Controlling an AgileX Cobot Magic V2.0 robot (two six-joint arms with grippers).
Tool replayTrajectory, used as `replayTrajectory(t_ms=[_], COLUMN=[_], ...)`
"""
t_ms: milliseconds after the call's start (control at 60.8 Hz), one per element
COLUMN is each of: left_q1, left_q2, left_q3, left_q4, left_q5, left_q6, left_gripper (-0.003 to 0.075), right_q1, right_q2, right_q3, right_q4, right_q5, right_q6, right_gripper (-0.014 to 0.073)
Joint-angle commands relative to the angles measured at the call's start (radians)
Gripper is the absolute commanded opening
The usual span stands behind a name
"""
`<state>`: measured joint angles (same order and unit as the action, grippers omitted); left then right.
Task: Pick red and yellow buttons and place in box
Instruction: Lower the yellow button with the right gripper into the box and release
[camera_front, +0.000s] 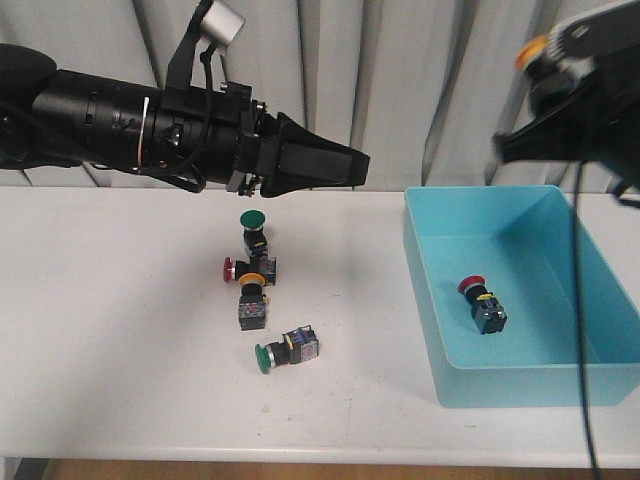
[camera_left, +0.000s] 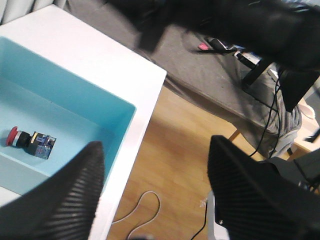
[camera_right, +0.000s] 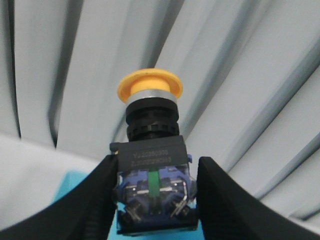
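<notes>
My right gripper (camera_front: 548, 68) is shut on a yellow button (camera_front: 531, 52) and holds it high above the back of the turquoise box (camera_front: 425, 290). In the right wrist view the fingers (camera_right: 95, 195) clamp its black and blue body, with the yellow cap (camera_right: 150, 86) pointing away. A red button (camera_front: 482, 301) lies inside the box and also shows in the left wrist view (camera_left: 27, 140). Another red button (camera_front: 240, 268) lies on the table in a small cluster. My left gripper (camera_front: 355, 165) hangs above the table, pointing right, open and empty (camera_left: 155, 190).
The cluster also holds an upright green switch (camera_front: 252, 224) and a switch (camera_front: 252, 302) whose cap colour I cannot tell. A second green switch (camera_front: 285, 350) lies nearer the front. The white table (camera_front: 120, 330) ends just right of the box. A cable (camera_front: 578, 330) hangs across the box.
</notes>
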<state>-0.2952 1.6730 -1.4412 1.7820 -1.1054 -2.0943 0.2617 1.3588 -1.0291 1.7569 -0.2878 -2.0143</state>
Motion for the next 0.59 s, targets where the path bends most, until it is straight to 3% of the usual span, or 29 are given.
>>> replayTrajectory(t_ms=[0, 329, 576], left_q1=[-0.001, -0.001, -0.001], left_q2=[-0.044, -0.044, -0.044], left_q3=[-0.024, -0.024, -0.024], left_q4=[0.007, 0.007, 0.007], left_q5=[-0.011, -0.026, -0.048], left_q6=[-0.001, -0.001, -0.001], left_gripper=[0.0339, 0.0141, 0.0103], right_q1=[-0.007, -0.097, -0.172], right_q2=[0.082, 0.326, 0.441], right_q3=[-0.032, -0.032, 0.027], right_q4=[0.039, 0.039, 0.039], right_q5=[-0.009, 0.021, 0.124], right_q6=[0.026, 0.191, 0.274], right_gripper=[-0.0003, -0.0003, -0.0003])
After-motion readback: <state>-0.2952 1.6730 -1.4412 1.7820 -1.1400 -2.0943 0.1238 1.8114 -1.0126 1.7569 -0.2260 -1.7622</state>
